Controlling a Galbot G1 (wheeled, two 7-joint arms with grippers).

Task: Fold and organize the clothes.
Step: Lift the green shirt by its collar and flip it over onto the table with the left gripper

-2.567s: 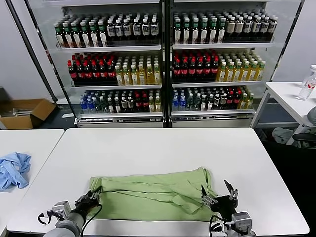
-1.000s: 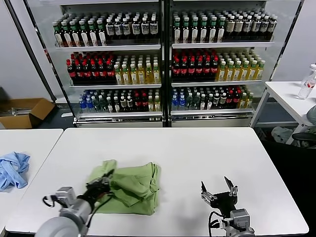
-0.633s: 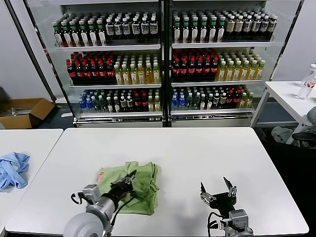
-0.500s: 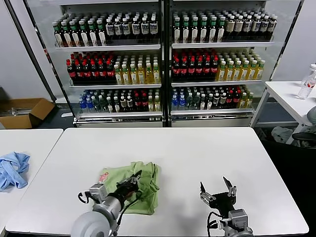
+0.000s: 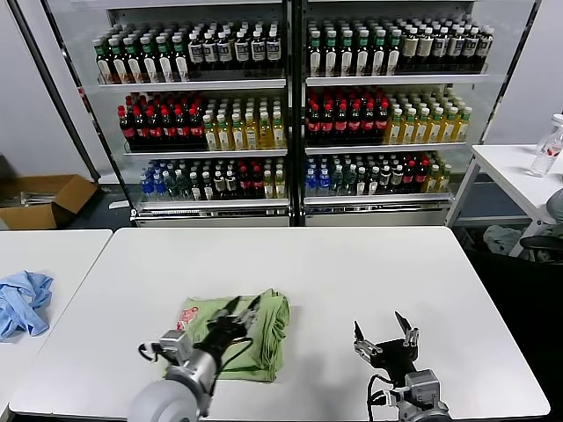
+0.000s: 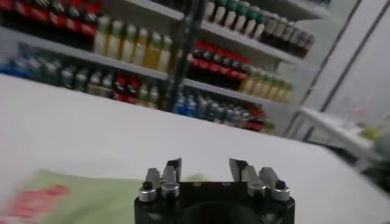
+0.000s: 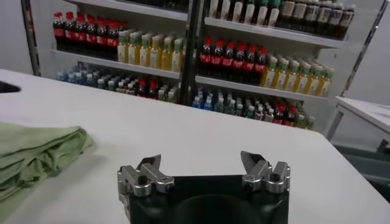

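The light green polo shirt (image 5: 251, 338) lies folded in a compact bundle on the white table (image 5: 352, 272), left of the middle near the front edge. Its red-and-white graphic (image 5: 188, 317) faces up at the bundle's left end. My left gripper (image 5: 242, 309) is open and empty well above the bundle. In the left wrist view the left gripper (image 6: 205, 169) shows spread fingers with the shirt (image 6: 79, 198) below it. My right gripper (image 5: 384, 335) is open and empty over bare table to the right of the shirt. The right wrist view shows that gripper (image 7: 201, 163) and the shirt (image 7: 33, 155) off to one side.
A light blue cloth (image 5: 23, 300) lies on a separate table to the left. Drink coolers full of bottles (image 5: 290, 114) stand behind the table. A cardboard box (image 5: 46, 199) is on the floor at the far left. A bottle (image 5: 547, 149) stands on a side table at the right.
The shirt went from a long strip to a compact bundle as my left gripper carried its left end rightward over it. The left gripper is now open. The right gripper barely moved.
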